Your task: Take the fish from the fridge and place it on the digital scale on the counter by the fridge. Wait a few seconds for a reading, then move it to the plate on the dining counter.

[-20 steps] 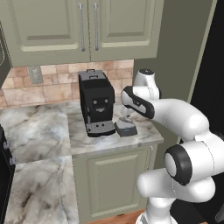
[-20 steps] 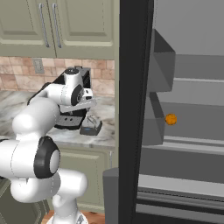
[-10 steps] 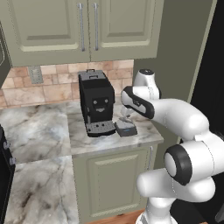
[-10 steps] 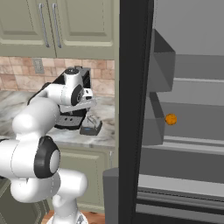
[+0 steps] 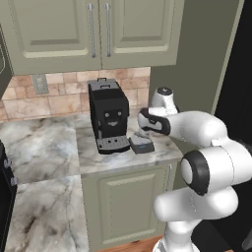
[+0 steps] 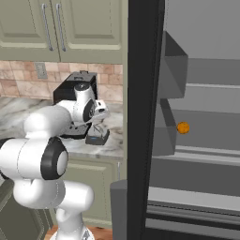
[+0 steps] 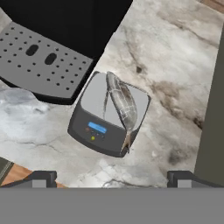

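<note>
The fish lies on the digital scale beside the coffee machine. The end effector hovers above the scale, jaws wide and empty. Better to wait, then grip across the fish's middle.

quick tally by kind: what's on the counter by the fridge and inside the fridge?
Coffee machine: 1, on the counter
Digital scale: 1, on the counter beside the machine
Fish: 1, lying on the scale
Orange fruit: 1, on a fridge shelf
Total: 4
</note>
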Robot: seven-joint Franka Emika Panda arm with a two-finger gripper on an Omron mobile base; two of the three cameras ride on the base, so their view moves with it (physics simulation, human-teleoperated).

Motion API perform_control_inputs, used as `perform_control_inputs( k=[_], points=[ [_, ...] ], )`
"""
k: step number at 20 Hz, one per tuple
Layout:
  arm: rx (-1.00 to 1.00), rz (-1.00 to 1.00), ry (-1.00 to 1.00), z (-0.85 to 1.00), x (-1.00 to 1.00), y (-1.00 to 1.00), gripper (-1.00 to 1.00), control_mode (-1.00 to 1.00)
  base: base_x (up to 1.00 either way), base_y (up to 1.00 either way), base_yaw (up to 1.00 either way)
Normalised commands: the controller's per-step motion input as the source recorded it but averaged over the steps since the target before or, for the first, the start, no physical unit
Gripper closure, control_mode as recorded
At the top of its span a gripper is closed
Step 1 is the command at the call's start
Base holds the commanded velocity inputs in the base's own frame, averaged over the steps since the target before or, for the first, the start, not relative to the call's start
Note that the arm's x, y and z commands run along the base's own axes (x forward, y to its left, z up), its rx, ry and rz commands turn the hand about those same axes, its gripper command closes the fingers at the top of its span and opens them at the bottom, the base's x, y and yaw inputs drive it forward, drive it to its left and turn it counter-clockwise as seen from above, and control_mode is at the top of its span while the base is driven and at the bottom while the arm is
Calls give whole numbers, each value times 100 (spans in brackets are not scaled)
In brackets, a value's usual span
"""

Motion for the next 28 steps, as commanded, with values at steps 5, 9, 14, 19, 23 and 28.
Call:
perform_control_inputs(
  k=[5, 9, 14, 19, 23, 28],
  points=[
    [-2, 0, 0, -50, 41, -16, -100, -100, 0, 0, 0],
    [0, 0, 0, -26, 25, -6, -100, -100, 0, 0, 0],
    [0, 0, -1, -14, 12, 0, -100, -100, 0, 0, 0],
    [0, 0, 0, -26, 27, 0, -100, -100, 0, 0, 0],
    [1, 0, 0, -24, 40, 0, -100, -100, 0, 0, 0],
    [4, 0, 0, -19, 45, 0, -100, -100, 0, 0, 0]
  ],
)
